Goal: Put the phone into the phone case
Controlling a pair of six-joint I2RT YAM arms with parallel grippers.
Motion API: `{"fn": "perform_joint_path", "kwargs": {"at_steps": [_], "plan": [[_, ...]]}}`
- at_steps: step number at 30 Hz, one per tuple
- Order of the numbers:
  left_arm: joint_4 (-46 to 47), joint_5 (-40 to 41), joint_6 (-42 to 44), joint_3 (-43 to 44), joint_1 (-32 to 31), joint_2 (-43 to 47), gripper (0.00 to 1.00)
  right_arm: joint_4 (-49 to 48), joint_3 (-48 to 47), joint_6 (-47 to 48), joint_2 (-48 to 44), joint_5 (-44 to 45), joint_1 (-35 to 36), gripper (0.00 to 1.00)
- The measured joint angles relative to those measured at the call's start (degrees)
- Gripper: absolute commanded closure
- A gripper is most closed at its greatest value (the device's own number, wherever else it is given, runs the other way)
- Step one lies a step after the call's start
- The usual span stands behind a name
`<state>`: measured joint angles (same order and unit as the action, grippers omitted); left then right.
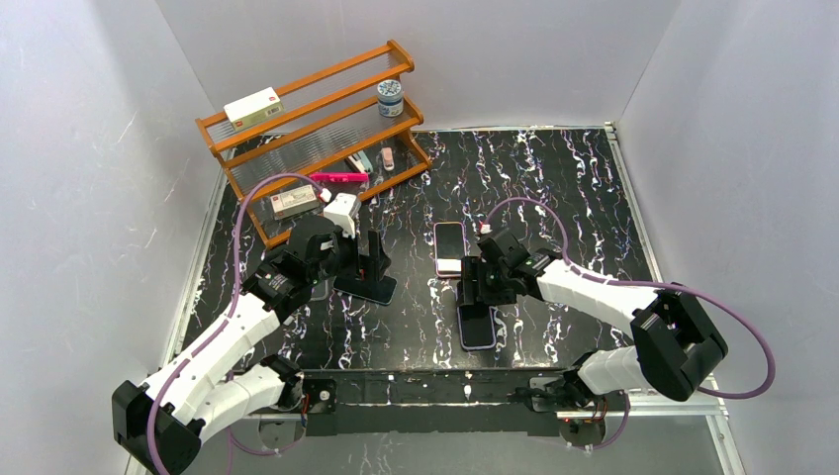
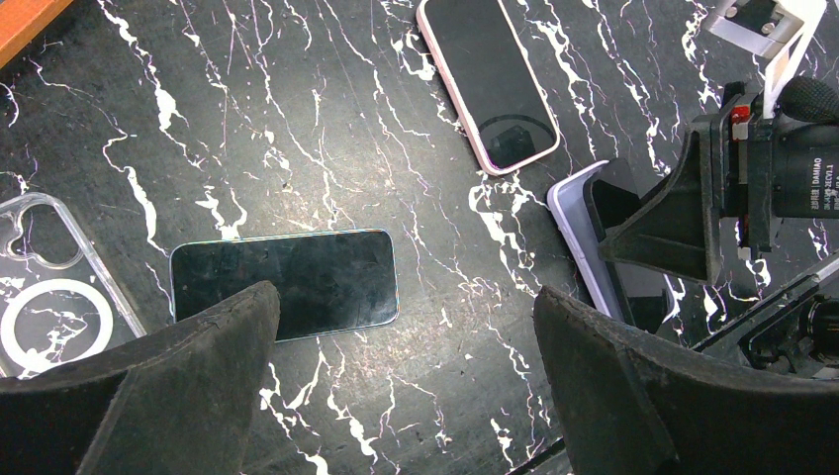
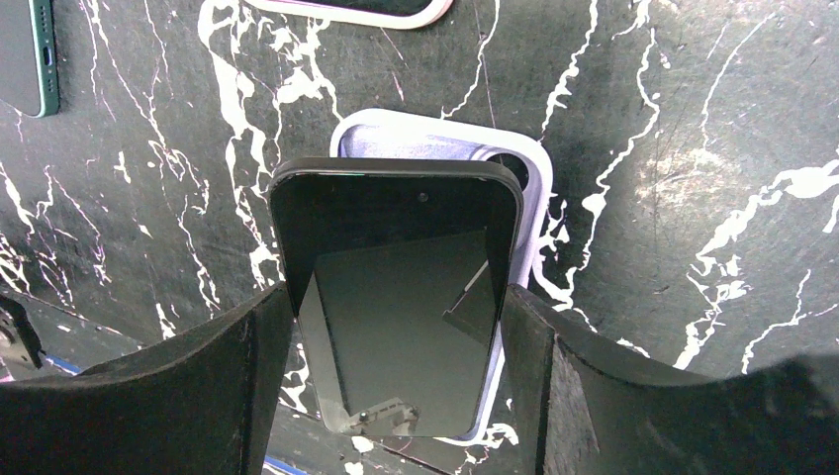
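Right wrist view: the phone [image 3: 396,228] covers most of the phone case [image 3: 420,143], so only the lavender top and right side rims and camera cut-out show. Its lower end runs down between the fingers, and I cannot tell whether that end touches the case. Top view: the right pincer [image 1: 477,287] hides the upper half of both. Left wrist view: a clear case [image 2: 49,287] is cut off by the frame edge and one finger. The phone is black with a glossy screen facing up, rounded corners and a reflection across the glass. It sits directly over the case on the marbled tabletop [image 1: 554,198], clamped by its long edges in the right pincer. The left pincer [image 2: 406,307] is spread wide and empty, above a second phone [image 2: 284,282] lying flat. A pink-rimmed phone [image 2: 490,79] lies beyond.
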<state>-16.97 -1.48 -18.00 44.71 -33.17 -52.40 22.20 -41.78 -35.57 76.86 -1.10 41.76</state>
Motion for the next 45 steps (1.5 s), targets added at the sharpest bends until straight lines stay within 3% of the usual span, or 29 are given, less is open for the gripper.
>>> {"fn": "perform_joint_path", "kwargs": {"at_steps": [9,11,16,22,35,38,45], "plan": [[0.00,0.00,0.00,0.00,0.00,0.00,0.02,1.42,-0.68,0.00,0.00,0.74,0.74,0.14],[0.00,0.00,0.00,0.00,0.00,0.00,0.02,2.03,-1.18,0.00,-0.15,1.01,0.74,0.07],[0.00,0.00,0.00,0.00,0.00,0.00,0.02,2.86,-2.01,0.00,-1.18,1.09,0.74,0.06],[0.02,-0.02,-0.24,-0.02,0.00,-0.02,0.04,4.20,-2.49,-0.22,-2.86,1.27,0.74,0.13],[4.52,-10.21,-7.98,-0.83,-0.44,-8.07,0.26,3.30,0.31,-2.03,-7.58,2.64,-1.25,0.36],[7.48,-11.41,-11.02,-2.12,-2.23,-10.21,0.31,2.62,3.21,-2.23,-10.14,1.79,-4.04,0.43],[14.34,-12.02,-17.14,-3.93,-9.94,-18.75,0.40,-0.57,10.45,-2.56,-12.85,-5.05,-11.96,0.47]]}}
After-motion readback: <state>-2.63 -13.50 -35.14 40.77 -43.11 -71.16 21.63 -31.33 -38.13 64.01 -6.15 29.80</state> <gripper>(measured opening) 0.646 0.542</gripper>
